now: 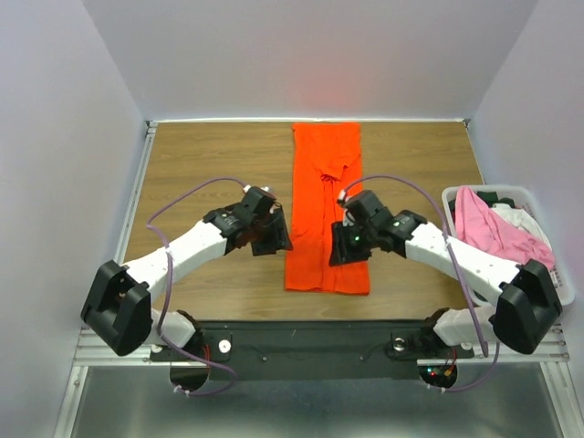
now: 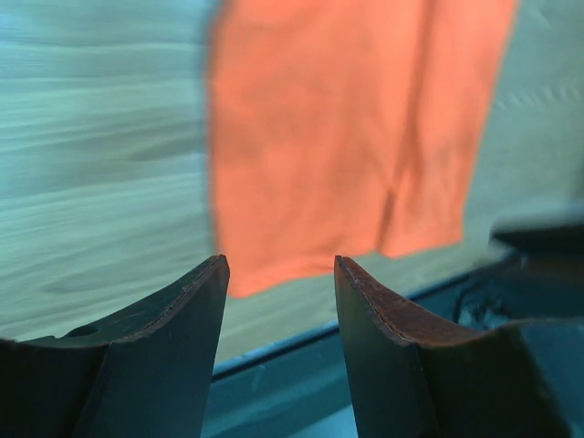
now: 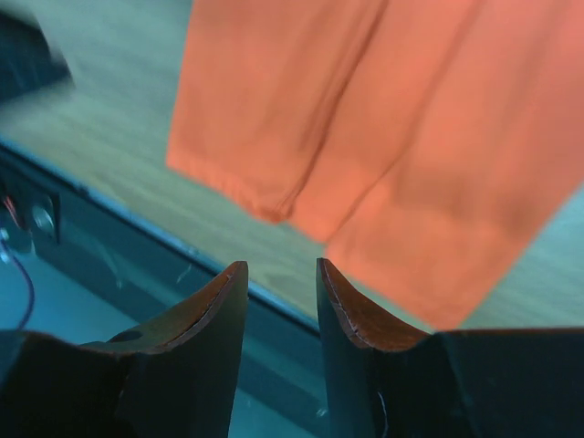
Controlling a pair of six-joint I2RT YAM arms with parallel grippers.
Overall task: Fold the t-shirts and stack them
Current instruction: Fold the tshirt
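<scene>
The left gripper (image 1: 271,239) hovers just left of the plain bright orange cloth t-shirt (image 1: 327,210), jaws apart and empty. The shirt lies as 1 long strip from far edge to near edge, its sides seemingly folded in; crosswise folds and stacking remain. The right gripper (image 1: 349,246) hangs over its right side, jaws slightly parted, empty. A pink cloth shirt (image 1: 488,228) waits in the white plastic bin (image 1: 511,190) at the right edge. The wood-grain worktop (image 1: 201,164) sits between plain white walls (image 1: 91,73).

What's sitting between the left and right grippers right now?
Only the orange t-shirt: its near half, lying flat on the table, fills the gap between the left gripper and the right gripper. Clearest in the top view.
</scene>
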